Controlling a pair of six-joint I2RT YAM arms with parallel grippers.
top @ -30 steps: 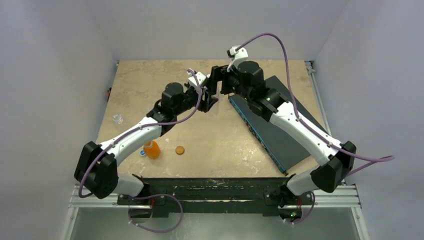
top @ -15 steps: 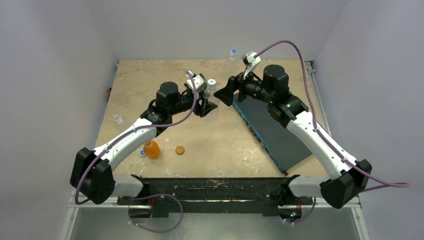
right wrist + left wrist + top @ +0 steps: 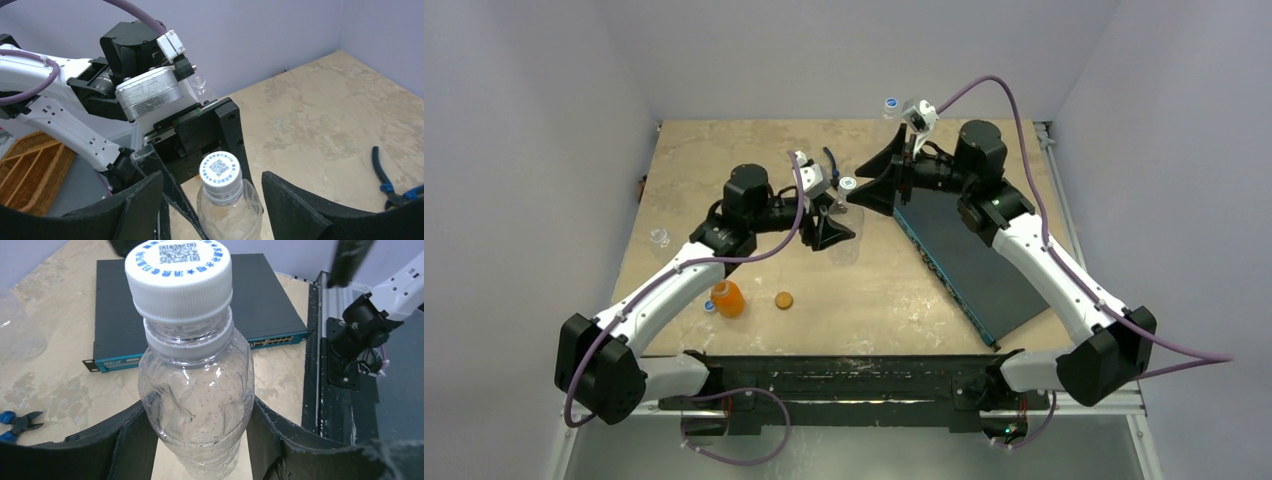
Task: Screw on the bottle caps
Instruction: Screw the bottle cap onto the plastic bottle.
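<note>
Status: left end effector is clenched on the body of the clear bottle, mid-worktop, just off the corner of the network switch. The bottle base hangs above the worktop.

The white cap with blue print sits square on the neck, with a gap above the collar ring. We judge it threaded on, but it isn't tight yet.

Right end effector is released. Its fingers straddle the cap on both sides with clear gaps, no contact.

Partly done, as far as we see: this one bottle wears its cap. A far cap at the back wall looks to be on another bottle, too small to confirm.

Left to do:
- orange bottle near the left arm, with a blue cap just beside it and the orange-brown cap loose on the worktop nearby
- second clear bottle at the left edge, apparently uncapped

Our estimate is roughly halfway at best. The pliers lie off to the side and play no part.
</note>
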